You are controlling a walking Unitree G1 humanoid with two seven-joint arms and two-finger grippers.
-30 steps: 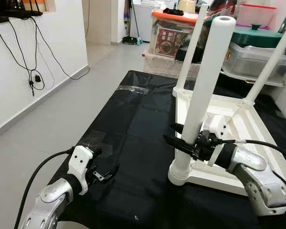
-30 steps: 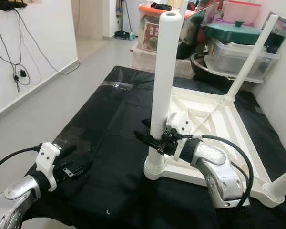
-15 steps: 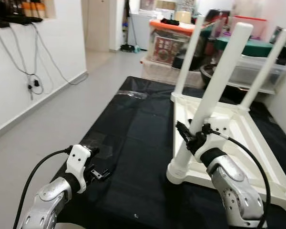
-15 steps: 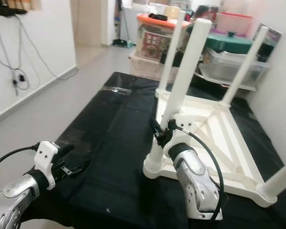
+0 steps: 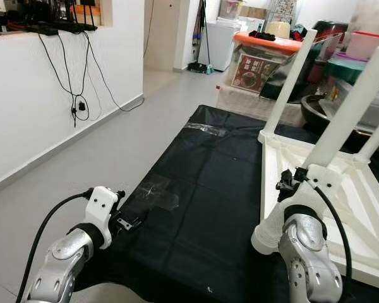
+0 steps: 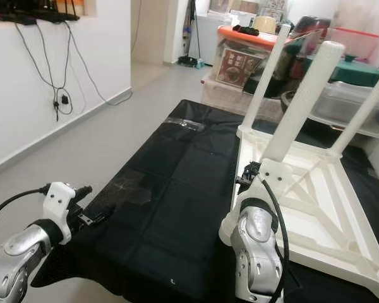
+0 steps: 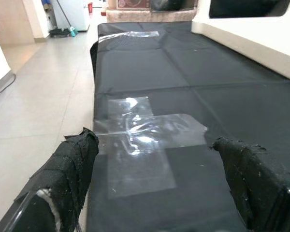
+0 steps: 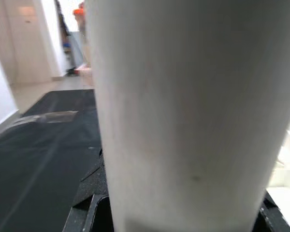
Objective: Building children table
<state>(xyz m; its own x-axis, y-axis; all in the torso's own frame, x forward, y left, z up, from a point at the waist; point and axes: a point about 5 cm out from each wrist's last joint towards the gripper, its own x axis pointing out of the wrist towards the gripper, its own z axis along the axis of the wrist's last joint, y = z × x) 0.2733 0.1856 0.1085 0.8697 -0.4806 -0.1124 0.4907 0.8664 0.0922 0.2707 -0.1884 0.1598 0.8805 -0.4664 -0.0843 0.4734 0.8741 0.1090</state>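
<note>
A white children's table (image 5: 273, 165) lies upside down on a black mat (image 5: 208, 189), legs pointing up. The nearest leg (image 6: 300, 107) stands in the table's near left corner socket (image 5: 268, 237). My right gripper (image 6: 247, 177) is shut around this leg low down. In the right wrist view the leg (image 8: 183, 121) runs between the black fingers (image 8: 89, 205). My left gripper (image 5: 132, 222) hangs open over the mat's near left part, its fingers (image 7: 72, 164) wide apart above a clear tape patch (image 7: 140, 135), holding nothing.
Plastic storage boxes (image 5: 265, 63) and a pot (image 5: 316, 110) crowd the far end beyond the mat. A white wall with dangling cables (image 5: 76, 95) runs along the left. Bare grey floor (image 5: 95, 158) lies between wall and mat.
The head view has swung, so the whole scene shifted. My right gripper stays on the leg while its forearm has come in closer below it. The left gripper has hardly moved.
</note>
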